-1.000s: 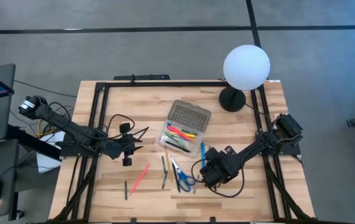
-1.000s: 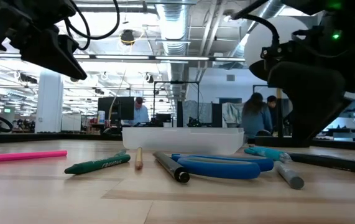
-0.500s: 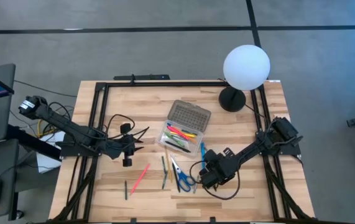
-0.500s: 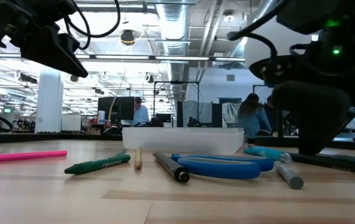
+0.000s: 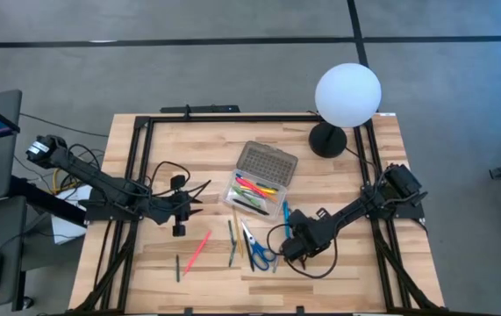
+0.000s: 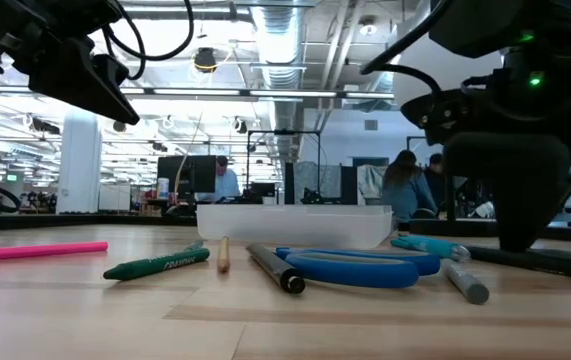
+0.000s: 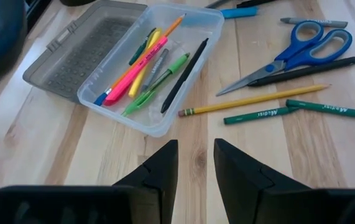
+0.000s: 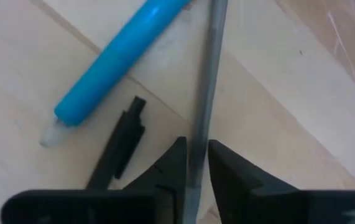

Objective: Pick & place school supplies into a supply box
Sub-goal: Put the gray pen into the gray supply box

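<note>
The supply box is a clear tray with its grey lid lying open behind it; several pens lie inside. On the wood near it lie blue-handled scissors, a pink pen, green pencils, a yellow pencil and a blue marker. My right gripper points down at the table right of the scissors, shut on a grey pen. My left gripper hangs open above the table, left of the box. My right gripper pinches the grey pen's shaft between its two fingers, one on each side. The fingers come from above, pointing steeply down, and lie across the pen. The pen lies flat on the table.
A white globe lamp on a black base stands at the far right. A small black piece lies beside the blue marker. A black frame runs along the table's edges. People sit in the room behind the table.
My right gripper has sunk a little toward the table, tipped to point more steeply down, and drawn its fingers in around the grey pen. The pens, the scissors and the box lie where they were.
</note>
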